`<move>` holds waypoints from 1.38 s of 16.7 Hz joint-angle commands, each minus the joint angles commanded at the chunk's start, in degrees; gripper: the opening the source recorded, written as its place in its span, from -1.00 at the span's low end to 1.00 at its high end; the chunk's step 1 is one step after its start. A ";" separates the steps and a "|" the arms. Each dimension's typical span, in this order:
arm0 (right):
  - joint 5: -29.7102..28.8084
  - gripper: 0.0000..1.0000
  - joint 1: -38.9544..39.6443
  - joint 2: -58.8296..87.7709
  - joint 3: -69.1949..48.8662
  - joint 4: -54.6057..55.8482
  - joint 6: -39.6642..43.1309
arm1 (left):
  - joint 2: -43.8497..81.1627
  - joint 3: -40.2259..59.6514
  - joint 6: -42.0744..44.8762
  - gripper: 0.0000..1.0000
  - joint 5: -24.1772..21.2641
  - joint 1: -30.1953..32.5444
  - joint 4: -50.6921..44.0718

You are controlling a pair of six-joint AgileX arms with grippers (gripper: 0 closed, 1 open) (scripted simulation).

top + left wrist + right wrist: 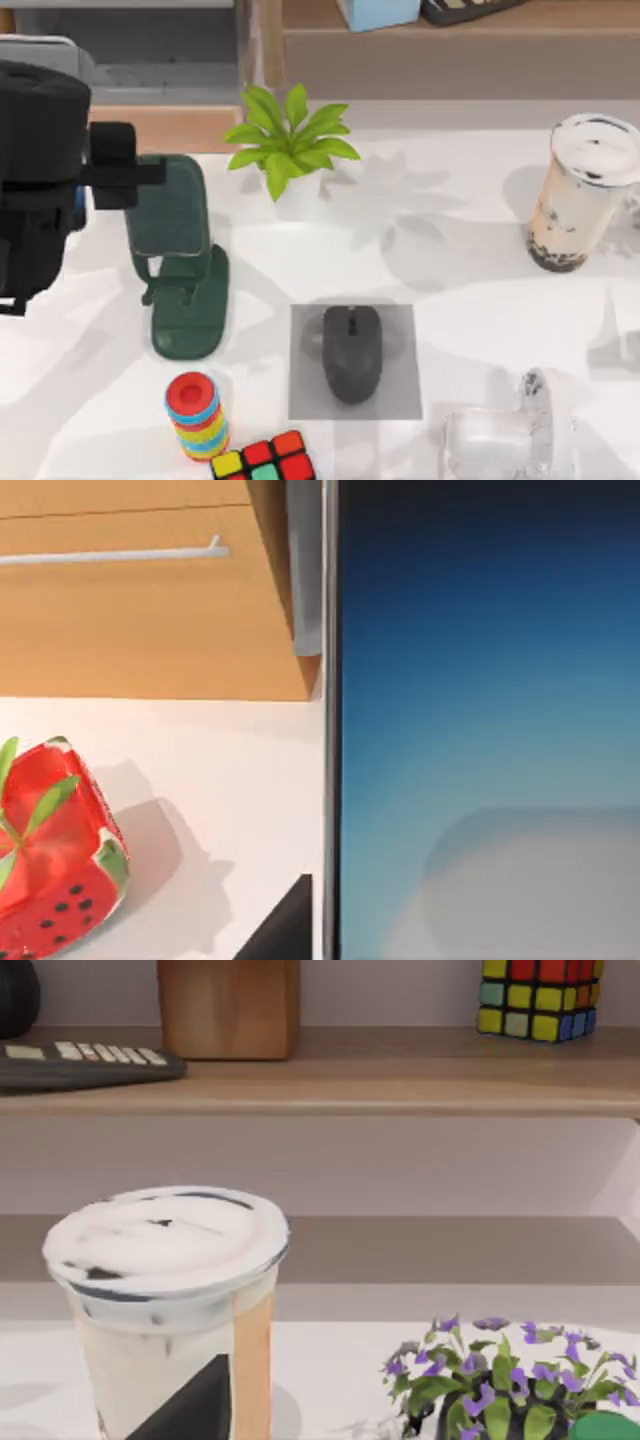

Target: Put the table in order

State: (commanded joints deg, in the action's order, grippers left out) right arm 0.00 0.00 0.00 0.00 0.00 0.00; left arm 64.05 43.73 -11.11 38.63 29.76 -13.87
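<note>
The white table (pixel 470 250) spans the whole scene, crowded with objects. The left arm (pixel 40 170) reaches in from the left edge beside a green phone stand (pixel 185 270); whether its gripper is open or closed cannot be told. A black mouse (pixel 352 352) sits squarely on a grey mat (pixel 305 400), apparently its proper place. A potted plant (pixel 290 140) stands far centre and a milk tea cup (pixel 580 195) far right, just before the wooden shelf (pixel 400 1070), likely awaiting shelving. A ring stack (pixel 195 415) and puzzle cube (pixel 265 460) crowd the near edge; a clear glass mug (pixel 510 435) sits near right. Tidying appears barely begun.
</note>
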 joint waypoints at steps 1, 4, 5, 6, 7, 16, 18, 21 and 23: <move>0.00 1.00 0.00 0.00 0.00 0.00 0.00 | -1.48 -1.38 -3.63 -1.00 0.85 4.23 0.58; 0.00 1.00 0.00 0.00 0.00 0.00 0.00 | -3.84 -5.08 -10.95 -1.00 1.93 13.33 1.28; 0.00 1.00 0.00 0.00 0.00 0.00 0.00 | -4.18 -5.96 -12.25 -1.00 2.02 15.16 1.35; 0.00 1.00 0.00 0.00 0.00 0.00 0.00 | -4.35 -6.58 -13.04 -1.00 2.04 16.41 1.36; 0.00 1.00 0.00 0.00 0.00 0.00 0.00 | -4.42 -6.91 -13.41 -1.00 2.03 17.04 1.35; 0.00 1.00 0.00 0.00 0.00 0.00 0.00 | -3.89 -8.77 -13.53 -1.00 0.37 16.20 3.27; 0.00 1.00 0.00 0.00 0.00 0.00 0.00 | -3.55 -9.17 -13.66 -1.00 -1.40 15.17 5.27; 0.00 1.00 0.00 0.00 0.00 0.00 0.00 | -1.70 -8.63 -12.98 -1.00 -3.53 12.66 8.76; 0.00 1.00 0.00 0.00 0.00 0.00 0.00 | 0.62 -8.09 -11.45 -1.00 -4.20 10.96 11.15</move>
State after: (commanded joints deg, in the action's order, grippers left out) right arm 0.00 0.00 0.00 0.00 0.00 0.00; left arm 64.67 35.64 -22.57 34.44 40.72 -2.72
